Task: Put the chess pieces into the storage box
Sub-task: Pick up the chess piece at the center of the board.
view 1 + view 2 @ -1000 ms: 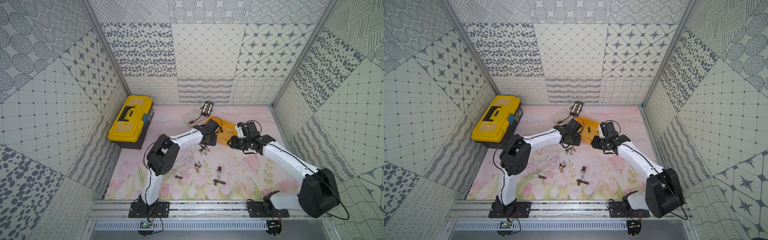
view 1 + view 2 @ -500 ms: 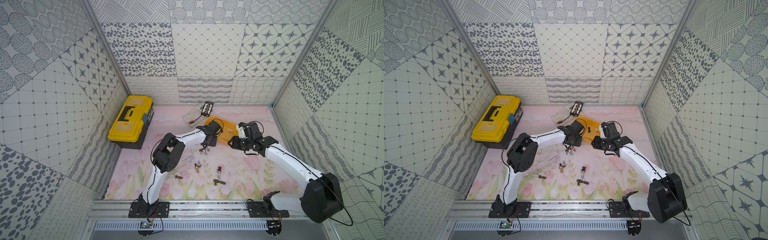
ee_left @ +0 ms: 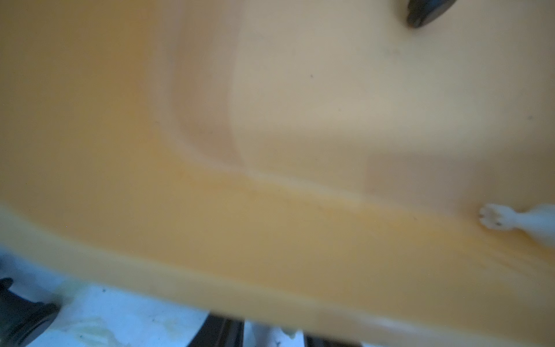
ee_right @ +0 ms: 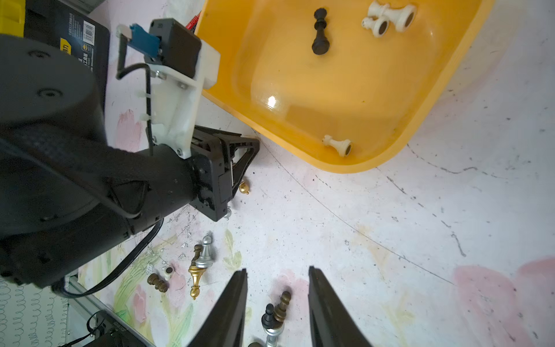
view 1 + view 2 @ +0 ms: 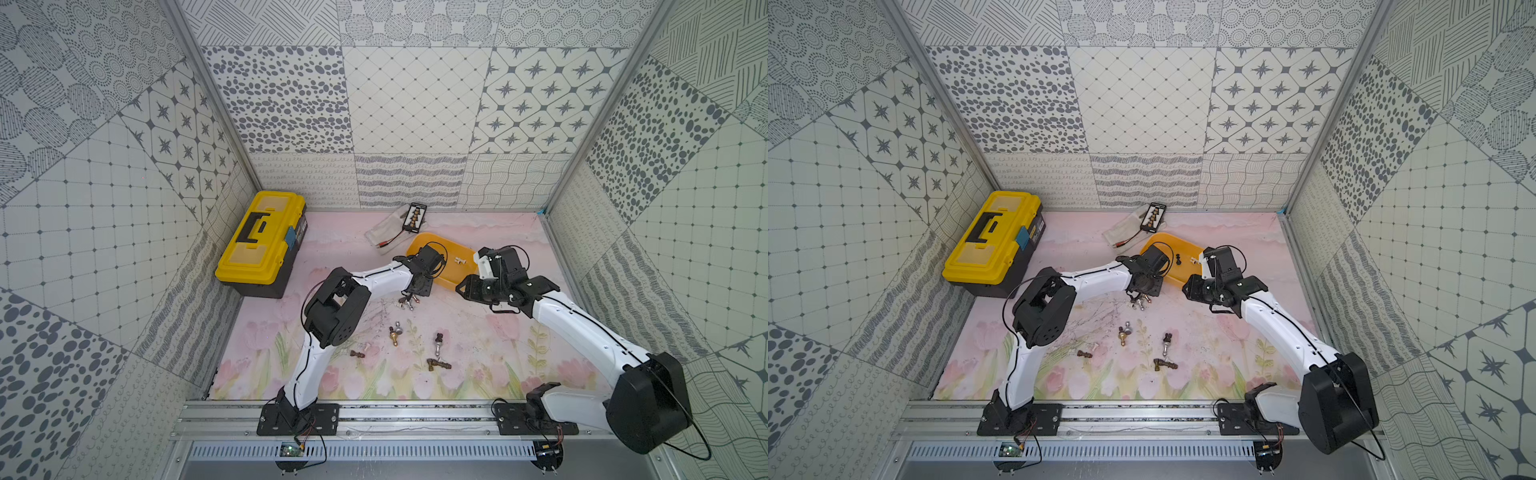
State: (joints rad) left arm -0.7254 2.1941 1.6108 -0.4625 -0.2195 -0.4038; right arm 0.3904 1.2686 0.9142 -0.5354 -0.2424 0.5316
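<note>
Right wrist view, right fingers (image 4: 235, 306) parted and empty, left fingers (image 4: 241, 148) unclear, beside storage box (image 4: 345, 168).

Right wrist view: toolbox (image 4: 61, 28), black side. A white barcode sticker (image 4: 88, 31) and a yellow logo patch (image 4: 65, 47) sit there with lines of small print, all too small and blurred to read. No legible text appears in any other view.
</note>
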